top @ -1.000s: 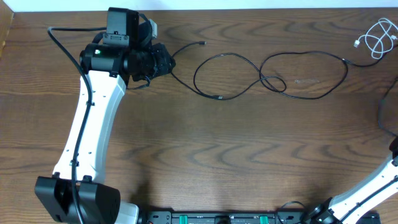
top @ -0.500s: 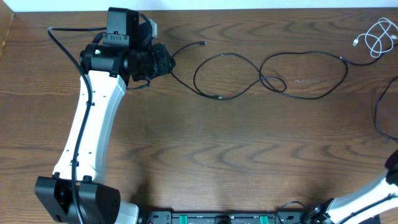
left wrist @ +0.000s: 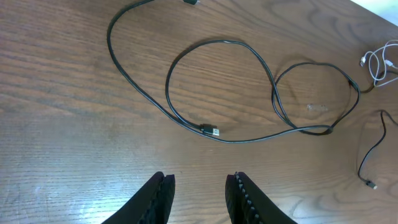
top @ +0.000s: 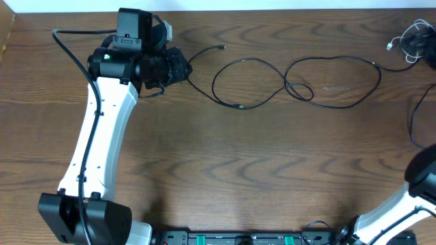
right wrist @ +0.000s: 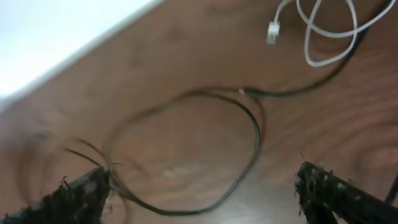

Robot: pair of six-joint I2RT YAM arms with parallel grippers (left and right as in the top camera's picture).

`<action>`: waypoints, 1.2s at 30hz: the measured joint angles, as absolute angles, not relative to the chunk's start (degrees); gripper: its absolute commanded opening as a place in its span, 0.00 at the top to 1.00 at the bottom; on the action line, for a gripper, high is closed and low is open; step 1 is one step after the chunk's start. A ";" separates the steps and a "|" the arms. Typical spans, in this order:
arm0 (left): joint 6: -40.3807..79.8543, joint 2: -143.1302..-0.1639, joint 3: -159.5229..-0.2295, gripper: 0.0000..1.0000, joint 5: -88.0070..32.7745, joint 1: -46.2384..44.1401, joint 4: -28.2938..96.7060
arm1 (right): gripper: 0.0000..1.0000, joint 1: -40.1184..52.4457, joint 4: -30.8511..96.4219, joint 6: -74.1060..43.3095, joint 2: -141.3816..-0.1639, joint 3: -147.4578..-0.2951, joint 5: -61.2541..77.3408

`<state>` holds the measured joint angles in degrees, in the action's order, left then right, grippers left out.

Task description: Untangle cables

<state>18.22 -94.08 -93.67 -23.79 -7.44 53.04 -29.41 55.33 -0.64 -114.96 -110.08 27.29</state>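
Counts, big to small: one table (top: 225, 177), two arms of mine (left arm (top: 102, 129), right arm (top: 419, 194)), two grippers, three task cables (two black, one white). Landmark = black cable (top: 255, 59): one long thin run flat on the wood, lying in two loops side by side with a small tangle where they meet. The left arm's head sits just off its left end; the right arm's base is well below its right loop. My left gripper (left wrist: 200, 180) hovers just left of the left loop, jaws a little apart, nothing between them. My right gripper (right wrist: 204, 175) looks down on a black loop, jaws spread wide, also empty. White cable (right wrist: 318, 63): one short coil just past the black cable's right end. A black strand runs up against it; crossing or only touching, can't tell. View gaps: overhead alone shows both arms but neither jaw gap, and a dark blur covers part of the white coil there. Left wrist shows that coil uncovered, plus the black plug end (left wrist: 211, 130) at the left loop's bottom, sharp. Right wrist is blurred but gives the white plug (right wrist: 272, 31) closest.
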 measured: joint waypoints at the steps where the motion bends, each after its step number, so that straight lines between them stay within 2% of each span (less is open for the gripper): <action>1: 18.22 -94.08 -93.67 0.67 -23.79 -7.44 53.04 | 0.09 -28.36 55.44 1.02 -115.59 -110.06 25.19; 8: 18.20 -94.08 -93.67 0.67 -23.79 -7.44 53.12 | 0.09 -26.87 54.54 8.58 -124.40 -110.04 20.99; 13: 18.20 -94.08 -93.67 0.67 -23.79 -7.44 53.15 | 0.19 -27.03 54.11 15.25 -132.68 -109.71 24.62; 18: 18.20 -94.08 -93.67 0.67 -23.79 -7.44 53.36 | 0.25 -27.00 52.16 17.30 -136.38 -109.65 26.30; 22: 18.22 -94.08 -93.67 0.67 -23.79 -7.44 53.36 | 0.34 -27.14 51.29 18.22 -136.90 -109.71 29.41; 27: 18.20 -94.08 -93.67 0.67 -23.79 -7.44 53.39 | 0.61 -27.09 50.98 18.70 -138.17 -109.71 35.33; 29: 18.20 -94.08 -93.67 0.67 -23.79 -7.44 53.39 | 0.80 -27.00 51.05 18.63 -138.72 -109.71 37.23; 30: 18.22 -94.08 -93.67 0.67 -23.79 -7.44 53.39 | 0.86 -26.92 51.07 18.57 -139.04 -109.71 37.87; 34: 18.22 -94.08 -93.67 0.67 -23.79 -7.44 53.41 | 0.98 -26.70 51.20 17.04 -139.94 -109.69 40.21; 36: 18.22 -94.08 -93.67 0.67 -23.79 -7.44 53.41 | 0.99 -26.70 51.20 16.67 -139.94 -109.69 42.09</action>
<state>18.22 -94.08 -93.67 -23.79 -7.44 53.41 -26.70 51.20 16.67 -139.94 -109.69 42.09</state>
